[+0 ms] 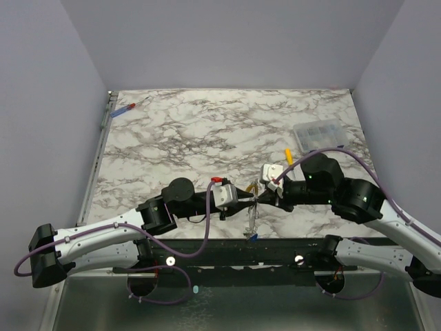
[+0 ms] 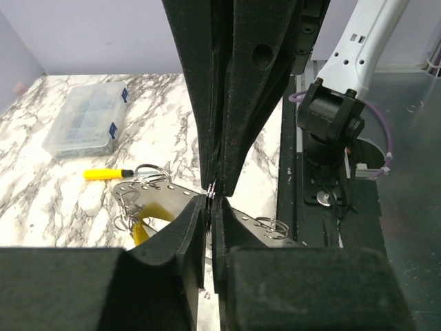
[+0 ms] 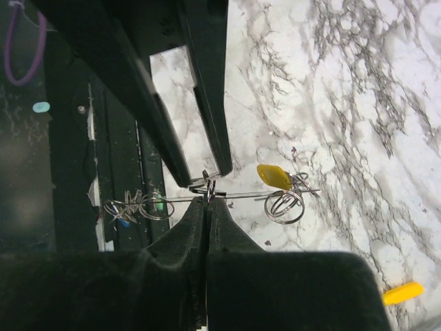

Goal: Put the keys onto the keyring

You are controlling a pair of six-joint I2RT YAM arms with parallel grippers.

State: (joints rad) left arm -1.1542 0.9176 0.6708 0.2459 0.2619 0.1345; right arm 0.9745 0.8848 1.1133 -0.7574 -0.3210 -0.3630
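The left claw (image 2: pixel 209 204) and the right claw (image 3: pixel 207 204) are meeting tip to tip at one spot on the keyring (image 3: pixel 241 196). The right claw is closed there and pinching the thin wire, while the left claw is opening. Tiny rings are bunching at that spot too, so it is hard to see just which bit of metal the right claw is gripping. The keyring is showing its edge, like a thin line, in one view and its flat face in another, and the black fingers are hiding part of it. A yellow key (image 3: pixel 273 176) is sitting just beside the wire on one side of the pinch. A green key (image 3: pixel 158 205) and a blue key (image 3: pixel 124 222) are clumping on the other side, tangled and blurry. I cannot tell which keys are threaded on the keyring. A yellow screwdriver (image 2: pixel 103 174) and a clear box (image 2: pixel 86 118) are lying on the table (image 1: pixel 207 131), well apart from the keyring.
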